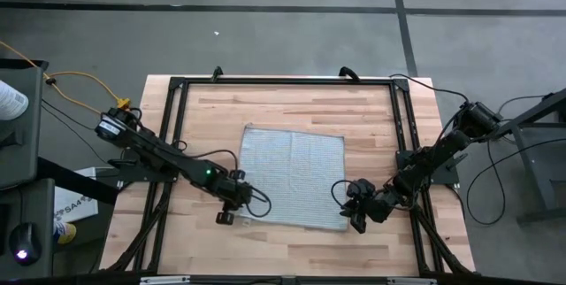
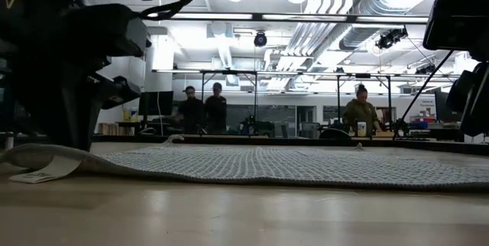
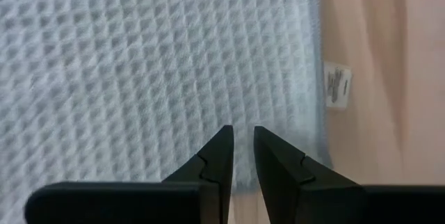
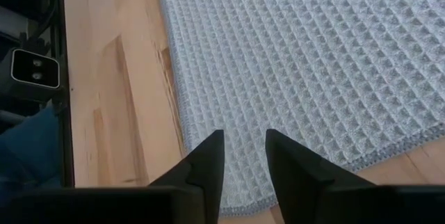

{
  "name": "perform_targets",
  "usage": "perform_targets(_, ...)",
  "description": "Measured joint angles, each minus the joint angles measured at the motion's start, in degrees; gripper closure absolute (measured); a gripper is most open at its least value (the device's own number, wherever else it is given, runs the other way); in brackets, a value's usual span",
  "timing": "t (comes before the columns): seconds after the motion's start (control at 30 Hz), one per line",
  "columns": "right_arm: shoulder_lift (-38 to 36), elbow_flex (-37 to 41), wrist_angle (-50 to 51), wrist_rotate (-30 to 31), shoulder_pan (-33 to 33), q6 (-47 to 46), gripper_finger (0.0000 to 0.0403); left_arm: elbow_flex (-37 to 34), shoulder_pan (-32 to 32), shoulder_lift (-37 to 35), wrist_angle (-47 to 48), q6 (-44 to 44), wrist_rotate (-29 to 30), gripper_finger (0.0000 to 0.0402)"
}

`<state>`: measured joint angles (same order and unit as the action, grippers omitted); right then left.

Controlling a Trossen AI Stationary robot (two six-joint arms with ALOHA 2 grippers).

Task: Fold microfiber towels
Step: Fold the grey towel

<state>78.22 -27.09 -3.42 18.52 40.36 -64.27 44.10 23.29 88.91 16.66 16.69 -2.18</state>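
Observation:
The light grey-blue microfiber towel (image 1: 294,177) lies spread flat on the wooden table (image 1: 212,117). Its white tag (image 3: 338,85) sticks out at the near left corner, where the edge (image 2: 46,162) curls slightly off the wood. My left gripper (image 3: 242,135) points steeply down at that corner with only a narrow gap between its fingers. Over the towel's near right corner (image 4: 208,182), my right gripper (image 4: 245,140) stands only slightly open, slanting down. It also shows in the high view, my right gripper (image 1: 355,219). My left gripper comes from above at the towel's near left corner (image 3: 278,113), close to the tag. Whether its fingertips touch the cloth, I cannot tell; no cloth shows bunched between them.
A black metal frame (image 1: 283,81) runs around the tabletop, and both arms reach in across its side rails. Bare wood lies on all sides of the towel. People (image 2: 202,108) stand in the room beyond the far edge.

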Motion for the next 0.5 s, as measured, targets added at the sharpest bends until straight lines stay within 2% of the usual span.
perform_targets(0.33,0.00,0.00,0.37,1.01,0.00,0.47,0.0319,0.01,0.12,2.66,-5.06,1.60,-4.89,0.0343)
perform_targets(0.5,0.00,0.00,0.36,1.05,0.00,1.40,0.0326,-0.03,1.29,2.80,-5.60,1.61,-4.95,0.0343)
